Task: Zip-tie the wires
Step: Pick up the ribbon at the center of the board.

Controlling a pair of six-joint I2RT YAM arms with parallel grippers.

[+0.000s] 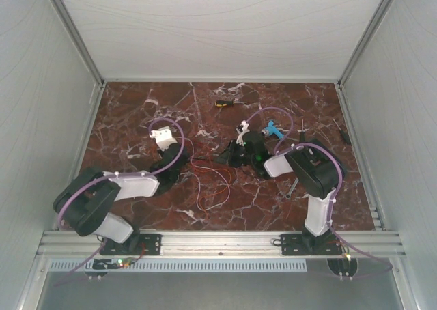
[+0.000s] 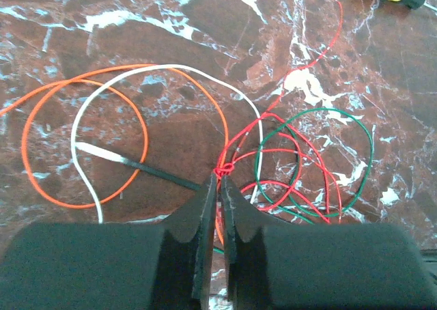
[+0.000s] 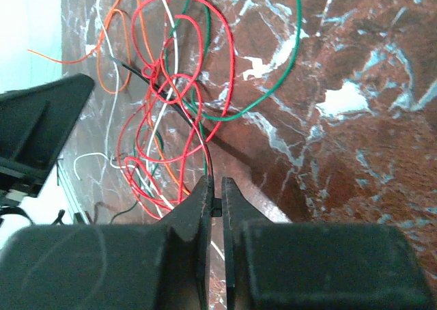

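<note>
The zip tie [image 2: 167,173] slants over the wires [image 2: 222,168], one end held up, near the table's middle. In the left wrist view its long axis runs from the fingertips out toward 9 to 10 o'clock, ending in a pale tip (perhaps glare). In the right wrist view it leads off toward 11 o'clock.

The right gripper [image 3: 215,184] has its fingers clamped on the strip. The left gripper [image 2: 217,184] has its fingers pressed together where the strip meets the red knot; whether they pinch anything I cannot tell.

The step looks like looping the strip around the bundle. To do it well, gather the loose orange and green loops first, hold the strip untwisted, and pull gently along its length.
</note>
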